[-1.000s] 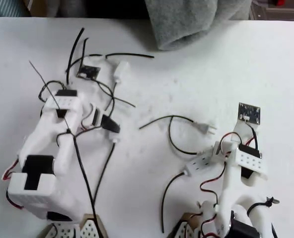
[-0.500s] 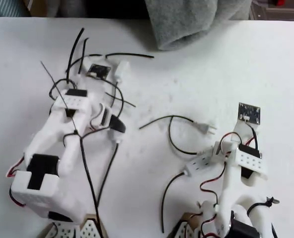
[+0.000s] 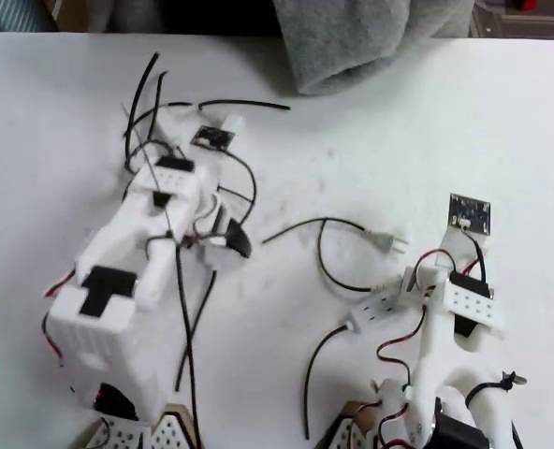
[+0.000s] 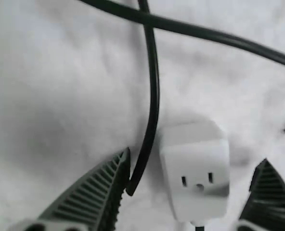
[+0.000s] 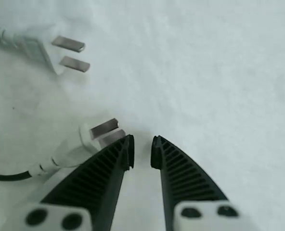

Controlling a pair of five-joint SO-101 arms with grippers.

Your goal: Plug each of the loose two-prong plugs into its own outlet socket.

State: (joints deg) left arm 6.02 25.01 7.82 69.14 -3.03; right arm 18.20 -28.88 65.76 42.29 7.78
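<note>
Left wrist view: my left hand (image 4: 195, 159) sits open around the outlet socket (image 4: 195, 171); I should close softly and keep the black cord (image 4: 151, 115) out

No lettering, number or sign can be read, neither on the white outlet socket (image 4: 196, 175) nor on the plugs (image 5: 68, 53) lying on the bench (image 3: 399, 122) (any print on the small circuit board (image 3: 470, 214) is too blurred to tell).
</note>
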